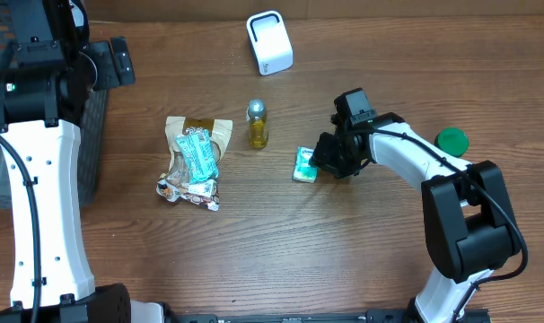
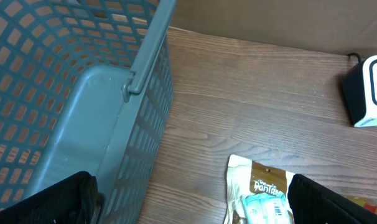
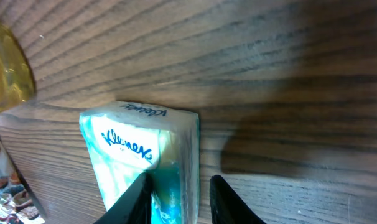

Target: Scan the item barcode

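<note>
Pincer of the right arm [image 3: 179, 202] sits at the lower middle of the right wrist view, its jaws set narrow. One finger lies over the tissue pack [image 3: 139, 146]. The other stands just beside the pack's right edge, with a strip of bare bench [image 3: 288, 74] between them. Whether the jaws already press the pack, I cannot tell.

In the overhead view the pack lies flat at the centre of the frame, a little right. No barcode shows on its visible faces, so I judge it is underneath or on a hidden side.

For a good grasp, the pincer should shift toward the left of the wrist frame, so that both fingers take the pack across its width. The pack looks soft and will likely give way, so a firm, square hold is better than a pinch at the corner.

Further left stand the yellow bottle [image 1: 258, 124] and the snack packets [image 1: 196, 157]; the lift should stay clear of them. The white scanner [image 1: 269, 42] waits at the upper middle, and the hidden face must be turned toward it.

Farthest, at the left edge, the left pincer [image 2: 195, 199] hangs wide apart and empty beside the grey basket [image 2: 64, 93].
</note>
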Robot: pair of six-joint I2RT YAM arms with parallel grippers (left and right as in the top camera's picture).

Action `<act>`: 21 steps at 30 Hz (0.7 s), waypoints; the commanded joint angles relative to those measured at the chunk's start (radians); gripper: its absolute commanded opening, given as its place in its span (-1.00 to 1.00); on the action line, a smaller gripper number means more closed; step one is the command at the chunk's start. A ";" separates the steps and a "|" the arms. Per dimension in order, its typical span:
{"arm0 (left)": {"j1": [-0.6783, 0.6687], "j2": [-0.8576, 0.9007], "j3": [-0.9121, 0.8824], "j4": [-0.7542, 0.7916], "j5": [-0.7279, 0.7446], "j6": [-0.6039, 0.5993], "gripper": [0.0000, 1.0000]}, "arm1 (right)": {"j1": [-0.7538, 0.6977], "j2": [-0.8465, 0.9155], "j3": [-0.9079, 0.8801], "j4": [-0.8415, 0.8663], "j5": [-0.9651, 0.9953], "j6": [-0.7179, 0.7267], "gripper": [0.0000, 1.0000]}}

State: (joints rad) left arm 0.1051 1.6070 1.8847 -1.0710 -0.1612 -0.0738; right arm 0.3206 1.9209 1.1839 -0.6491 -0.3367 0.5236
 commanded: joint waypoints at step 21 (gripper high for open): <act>-0.001 0.003 0.000 0.000 0.002 0.015 0.99 | -0.118 -0.047 -0.065 0.144 -0.547 -0.093 -0.93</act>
State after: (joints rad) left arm 0.1047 1.6070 1.8847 -1.0710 -0.1608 -0.0742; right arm 0.2508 1.8984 1.1057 -0.5251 -0.5980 0.4957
